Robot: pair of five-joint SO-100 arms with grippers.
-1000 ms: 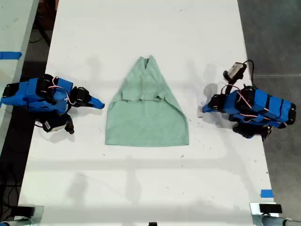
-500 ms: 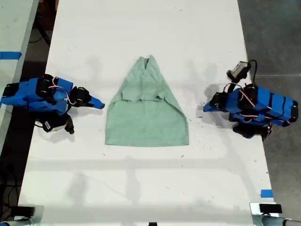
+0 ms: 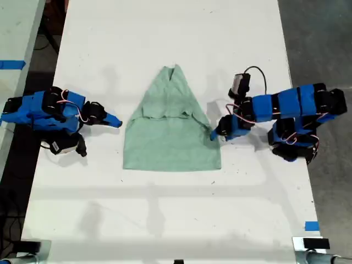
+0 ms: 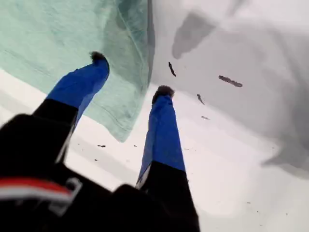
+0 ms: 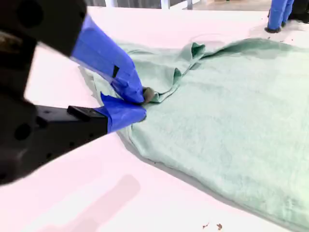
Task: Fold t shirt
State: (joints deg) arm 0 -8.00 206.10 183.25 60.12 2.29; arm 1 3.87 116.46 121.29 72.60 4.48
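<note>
The pale mint-green t shirt lies flat in the middle of the white table, narrow end toward the far side. My first gripper reaches in from the exterior view's right and is open at the t shirt's side edge. In the first wrist view the first gripper straddles that edge, one fingertip over cloth and one over bare table. My second gripper rests at the exterior view's left, shut and empty. The second gripper has its tips close beside the t shirt's other edge.
A blue tape mark sits near the table's front corner at the exterior view's right. Dark specks dot the table by the first gripper. Another table with blue tape stands at the exterior view's left. Grey floor borders the table's right edge.
The first arm has stretched out toward the exterior view's left, bringing its gripper from the table's side to the t shirt's edge. The second arm has not moved.
</note>
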